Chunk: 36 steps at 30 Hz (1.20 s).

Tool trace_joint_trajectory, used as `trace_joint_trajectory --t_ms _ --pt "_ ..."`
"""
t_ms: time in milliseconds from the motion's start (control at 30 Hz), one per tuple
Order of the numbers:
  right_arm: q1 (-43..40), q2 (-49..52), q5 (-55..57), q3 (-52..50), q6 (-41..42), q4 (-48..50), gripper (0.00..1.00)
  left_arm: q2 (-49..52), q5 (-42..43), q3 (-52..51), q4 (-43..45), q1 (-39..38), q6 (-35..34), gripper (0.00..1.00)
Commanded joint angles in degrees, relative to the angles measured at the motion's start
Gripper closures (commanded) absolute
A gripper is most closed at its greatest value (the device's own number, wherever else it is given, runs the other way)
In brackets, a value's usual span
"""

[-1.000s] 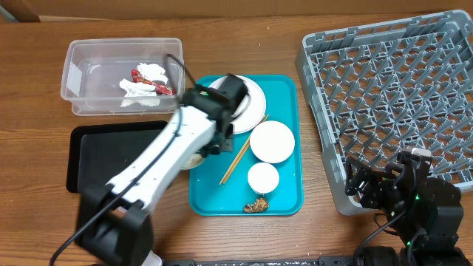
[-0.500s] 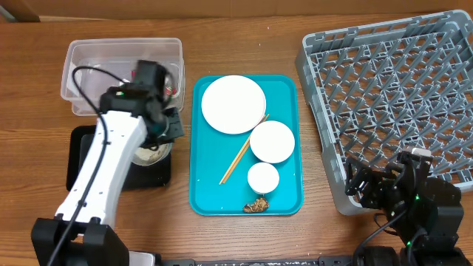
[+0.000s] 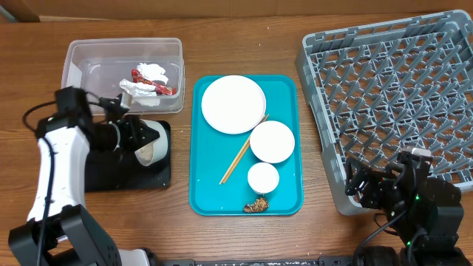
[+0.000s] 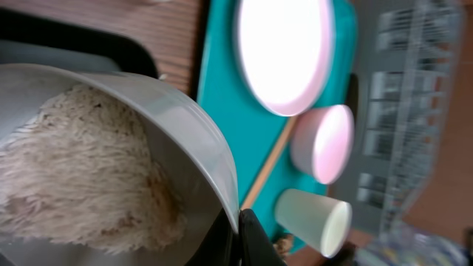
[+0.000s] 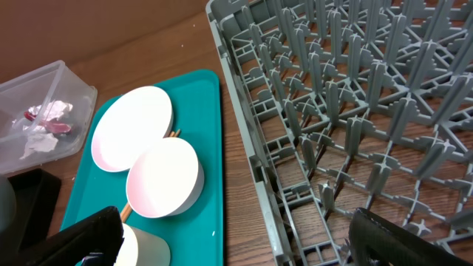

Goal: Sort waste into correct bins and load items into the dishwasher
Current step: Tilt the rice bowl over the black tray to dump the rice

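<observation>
The left tool (image 3: 131, 136) is clenching the rim of the white bowl (image 3: 151, 142) and holding it tipped on its side over the black tray (image 3: 111, 176). Rice (image 4: 81, 170) is lying inside the bowl. Beside this tool, on the side away from the robot, the clear tub (image 3: 77, 59) is holding the napkin (image 3: 151, 72) and the red packet (image 3: 139, 74). Ahead of the fingertips, the teal tray (image 3: 208, 177) is carrying the plate (image 3: 233, 104), second bowl (image 3: 272, 141), cup (image 3: 262, 178), chopsticks (image 3: 242, 151) and brown lump (image 3: 257, 206). The right tool (image 5: 235, 229) is standing released, grasping nothing, with the dish rack (image 5: 355, 111) directly ahead of it on the table (image 3: 244, 29).
</observation>
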Motion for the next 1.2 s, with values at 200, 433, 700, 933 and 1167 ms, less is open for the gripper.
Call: trace_joint_trajectory --t_ms 200,433,700,933,1167 --pt "0.22 -0.09 -0.07 1.44 0.09 0.13 0.00 -0.39 25.24 -3.26 0.26 6.80 9.86 0.96" --pt "0.22 -0.09 -0.07 1.44 0.09 0.13 0.00 -0.39 26.01 -3.32 0.28 8.52 9.88 0.96" --pt "0.22 -0.09 -0.07 1.44 0.09 0.13 0.00 -0.37 25.33 -3.48 0.37 10.80 10.51 0.96" --pt "0.22 -0.09 -0.07 1.44 0.09 0.13 0.00 -0.35 24.44 -3.78 0.46 12.90 10.51 0.96" --pt "0.22 -0.09 -0.07 1.44 0.09 0.13 0.00 0.48 26.49 -3.78 -0.44 15.37 9.40 0.96"
